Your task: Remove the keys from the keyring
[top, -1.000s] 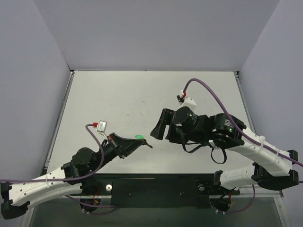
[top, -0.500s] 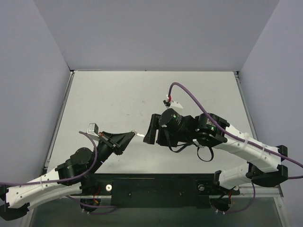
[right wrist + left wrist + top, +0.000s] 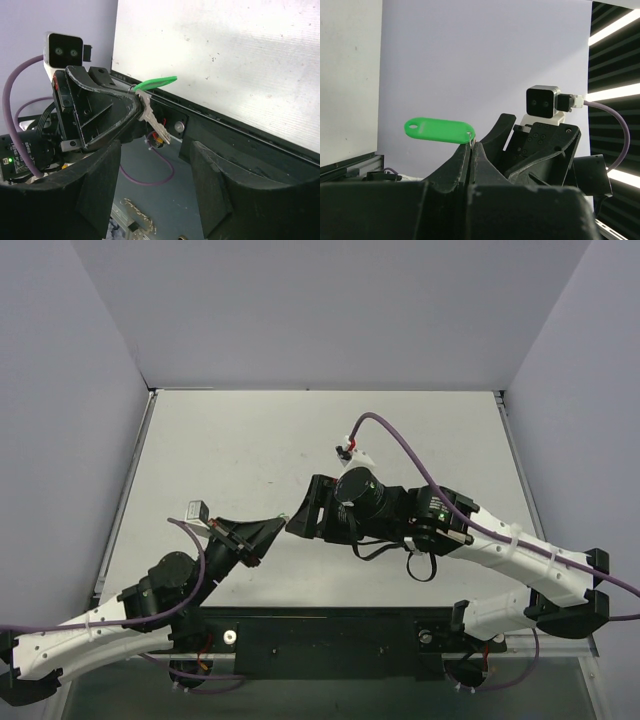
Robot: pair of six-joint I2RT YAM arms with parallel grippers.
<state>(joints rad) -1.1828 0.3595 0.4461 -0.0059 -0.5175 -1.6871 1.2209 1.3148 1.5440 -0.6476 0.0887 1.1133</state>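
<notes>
Right wrist view: looking straight at the left gripper [image 3: 134,97], pressed together on the eyelet end of the keyring [image 3: 156,82]. Holds the green tag up off the table [image 3: 250,60], pointing to 2 o'clock from the pinch. Presumably done to leave the key [image 3: 149,116] dangling free toward 5 o'clock, a clear target with nothing behind it to snag.

Spread wide on the right gripper [image 3: 155,195], framing the key between its fingers [image 3: 95,195] without touching it.

From top external: meeting tip to tip a little left of table centre, right gripper coming in from 3 o'clock.

In left wrist: only the tag showing, sticking out toward 9 o'clock, with the key hidden behind own fingers.

Judging the step: approach for the key grab, nothing handed over yet. Next probably needs closing on the key's blade, then opening the left clamp to hand the keyring over.

Risk: tiny hanging key, easy to nudge aside or let slip on closing.
</notes>
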